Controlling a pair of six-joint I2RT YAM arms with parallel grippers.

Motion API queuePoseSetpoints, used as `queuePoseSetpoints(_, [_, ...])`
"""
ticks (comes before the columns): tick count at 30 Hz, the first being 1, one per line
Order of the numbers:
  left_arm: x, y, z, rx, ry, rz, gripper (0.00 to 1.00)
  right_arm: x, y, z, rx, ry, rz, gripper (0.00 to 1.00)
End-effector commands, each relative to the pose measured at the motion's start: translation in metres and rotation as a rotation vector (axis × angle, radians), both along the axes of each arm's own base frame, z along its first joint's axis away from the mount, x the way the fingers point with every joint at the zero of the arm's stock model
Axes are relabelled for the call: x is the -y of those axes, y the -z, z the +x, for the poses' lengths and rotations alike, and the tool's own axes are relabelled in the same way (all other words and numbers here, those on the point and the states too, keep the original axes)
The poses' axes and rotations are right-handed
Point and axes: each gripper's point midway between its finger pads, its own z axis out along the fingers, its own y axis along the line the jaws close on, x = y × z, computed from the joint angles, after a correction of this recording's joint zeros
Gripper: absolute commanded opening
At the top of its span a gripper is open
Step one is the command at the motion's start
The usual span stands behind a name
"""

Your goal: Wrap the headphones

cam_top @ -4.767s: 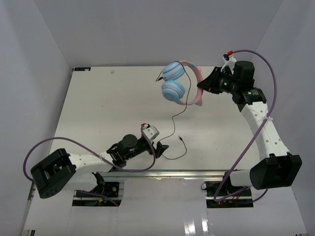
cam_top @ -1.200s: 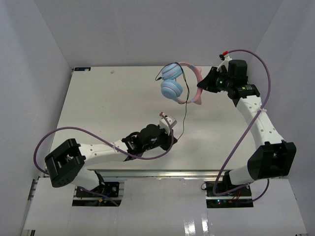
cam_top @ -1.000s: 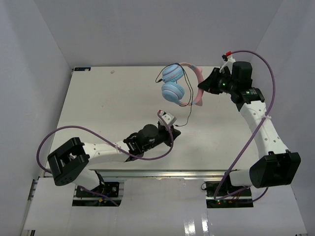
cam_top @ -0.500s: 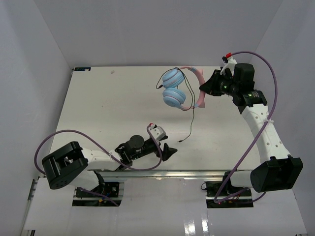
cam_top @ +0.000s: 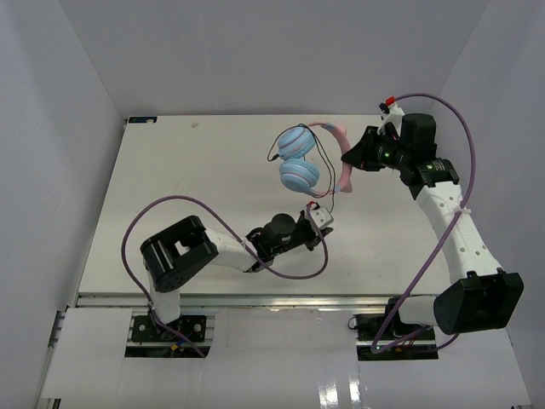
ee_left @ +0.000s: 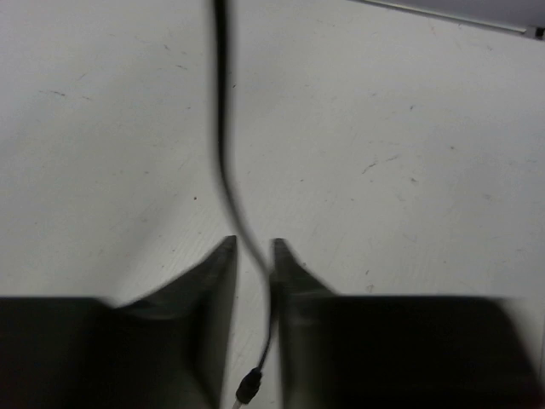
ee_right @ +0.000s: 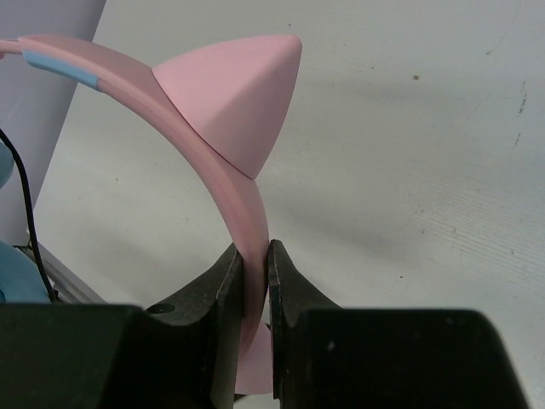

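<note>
The headphones (cam_top: 298, 158) hang above the table's back right, two light-blue ear cups stacked and the pink headband (ee_right: 230, 170) with its pink ear (ee_right: 238, 94) to their right. My right gripper (ee_right: 253, 249) is shut on the headband, and in the top view it (cam_top: 349, 160) sits just right of the cups. The thin black cord (ee_left: 223, 153) drops from the cups and runs between the fingers of my left gripper (ee_left: 253, 243). It lies against the right finger, with a gap still showing on the left. Its plug (ee_left: 248, 388) hangs between the fingers lower down. The left gripper (cam_top: 328, 207) is below the headphones.
Thick purple cables loop from both arms: one loops in the air along the left arm (cam_top: 289, 268), another arcs beside the right arm (cam_top: 464, 153). White walls enclose the table on three sides. A metal rail (cam_top: 255, 298) runs along the front edge.
My left arm swung from the front edge up and right to below the headphones. Its jaws let go of the cord, opened wide, then narrowed around it. The right gripper kept its hold.
</note>
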Motion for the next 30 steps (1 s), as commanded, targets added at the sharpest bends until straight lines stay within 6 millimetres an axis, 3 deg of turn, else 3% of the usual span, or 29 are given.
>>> queuePoseSetpoints(1, [-0.004, -0.004, 0.004, 0.026, -0.02, 0.0, 0.04, -0.006, -0.027, -0.012, 0.083, -0.041, 0.038, 0.08])
queuePoseSetpoints(2, [-0.007, -0.004, 0.0, 0.018, -0.012, -0.006, 0.0, -0.006, -0.026, -0.012, 0.082, -0.04, 0.036, 0.08])
queuePoseSetpoints(9, [-0.043, -0.002, -0.035, -0.049, 0.059, -0.07, 0.0, -0.011, -0.037, -0.015, 0.1, -0.11, 0.063, 0.08])
queuePoseSetpoints(14, [-0.072, -0.006, -0.059, -0.139, 0.188, -0.12, 0.09, -0.026, -0.044, -0.044, 0.238, -0.371, 0.027, 0.08])
queuePoseSetpoints(19, [-0.099, -0.018, -0.064, -0.211, 0.288, -0.136, 0.14, -0.028, -0.015, -0.07, 0.31, -0.587, -0.075, 0.08])
queuePoseSetpoints(22, [-0.102, -0.017, -0.067, -0.244, 0.36, -0.102, 0.16, -0.032, 0.008, -0.086, 0.305, -0.691, -0.128, 0.08])
queuePoseSetpoints(30, [-0.121, -0.016, -0.068, -0.329, 0.433, -0.023, 0.17, -0.015, 0.045, -0.08, 0.385, -0.725, -0.363, 0.08])
